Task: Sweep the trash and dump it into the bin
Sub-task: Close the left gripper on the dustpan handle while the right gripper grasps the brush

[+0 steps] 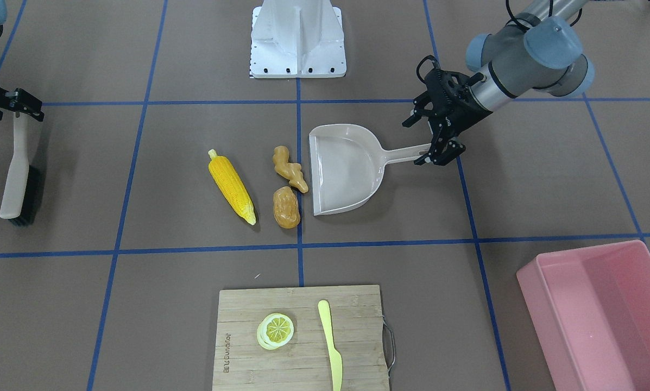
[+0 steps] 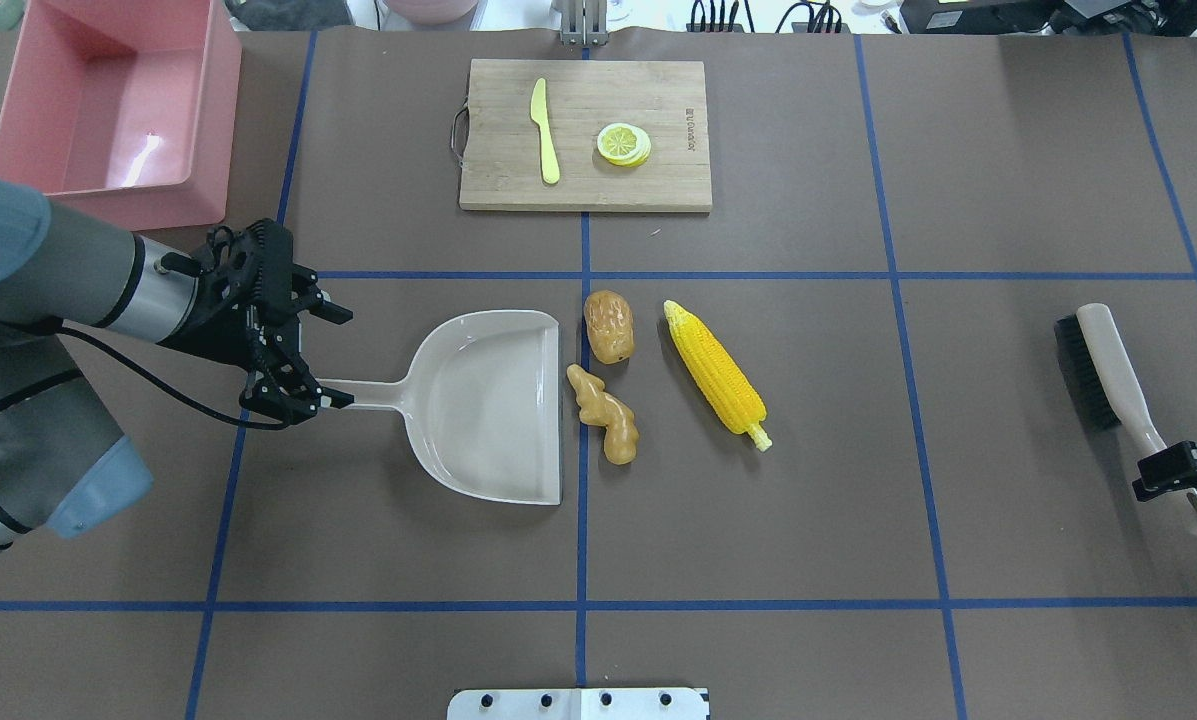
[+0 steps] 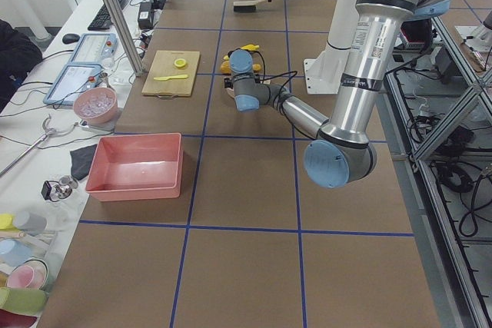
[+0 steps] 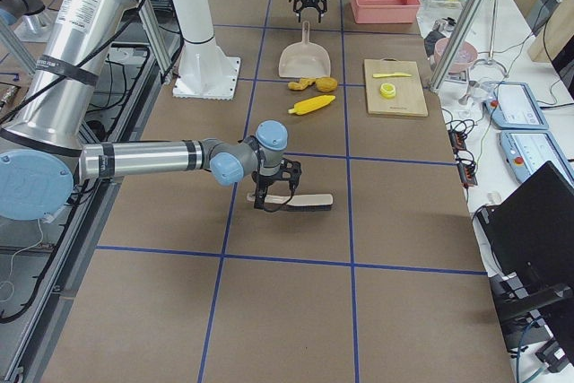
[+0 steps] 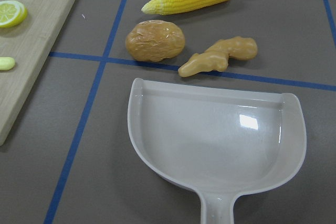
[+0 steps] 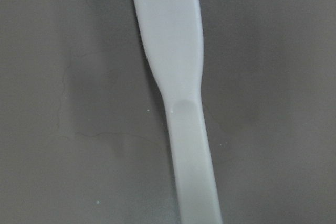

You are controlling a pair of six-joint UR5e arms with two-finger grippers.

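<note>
Trash: corn cob [image 2: 715, 380], ginger root [image 2: 605, 415] and potato-like piece [image 2: 609, 326] lie loose near the table's middle. None is in the pan or the bin.
Clock frame: overhead view, 12 o'clock pointing away from the robot.
Dustpan [image 2: 488, 400]: flat on the table at 9 o'clock of the trash. Its open lip faces 3 o'clock, just beside the ginger and potato, probably so that one short push carries them in.
Left gripper [image 2: 330, 357]: fingers spread, poised over the end of the pan's handle. The two fixed views together suggest it hovers above the handle rather than clamps it. It seems placed to steady the pan and then lift it.
Brush [image 2: 1108, 380]: lying at 3 o'clock, well apart from the trash, bristles toward the middle.
Right gripper [image 4: 274, 203]: at the brush handle's near end. Whether it pinches the handle cannot be told.
Bin [image 2: 213, 130]: at 10 o'clock, on the left arm's side, so the arm at the pan is the one within reach of it.
Stage: likely setup, with sweeping not yet done.
</note>
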